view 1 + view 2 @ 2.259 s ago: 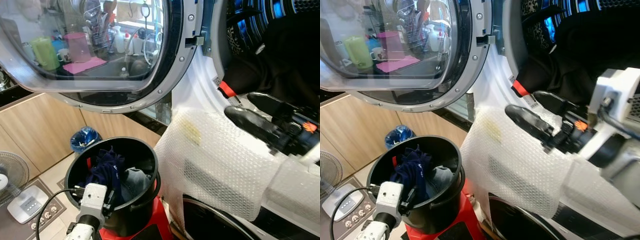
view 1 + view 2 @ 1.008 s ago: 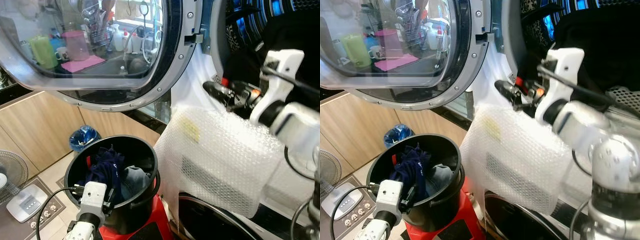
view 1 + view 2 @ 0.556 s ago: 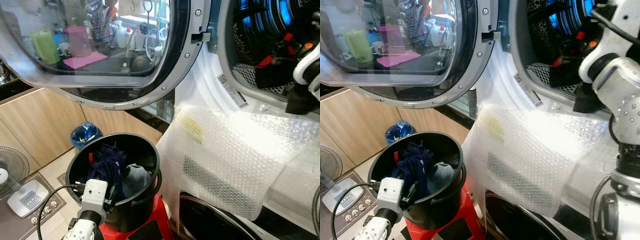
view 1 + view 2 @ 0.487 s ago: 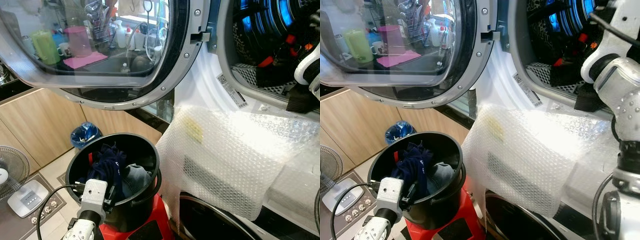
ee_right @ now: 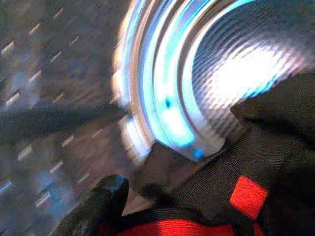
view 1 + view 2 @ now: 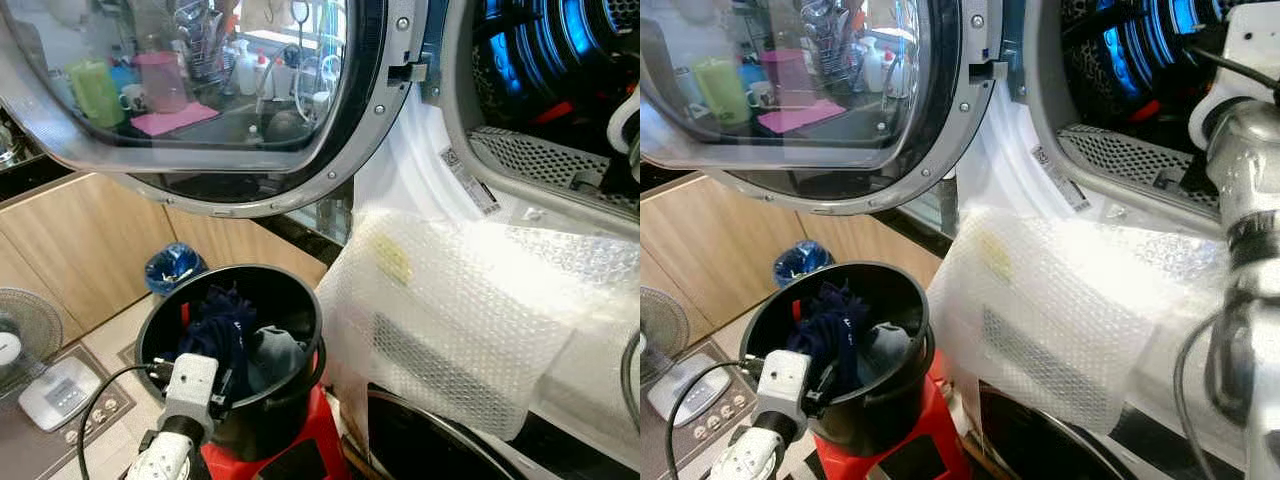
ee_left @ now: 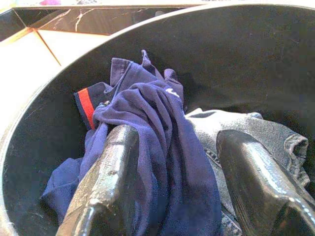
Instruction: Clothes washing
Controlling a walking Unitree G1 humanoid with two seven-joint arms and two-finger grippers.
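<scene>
1. The right pincer [image 5: 162, 216] is deep inside the drum [image 6: 560, 60], holding a black and red cloth [image 5: 236, 196].
2. The left pincer [image 7: 172, 182] is wide open over the bucket [image 6: 290, 300].
3. Two clothes wait there: one blue shirt [image 7: 152, 128], one grey garment [image 7: 246, 132].
4. The cloth could slip back out if dropped near the drum's edge.

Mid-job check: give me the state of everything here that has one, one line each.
washer door: swung wide open
black bucket: upright, holding clothes
navy garment: bunched in the bucket between the left gripper fingers
grey garment: lying beside it
right gripper: inside the drum, black and red cloth at its fingers
</scene>
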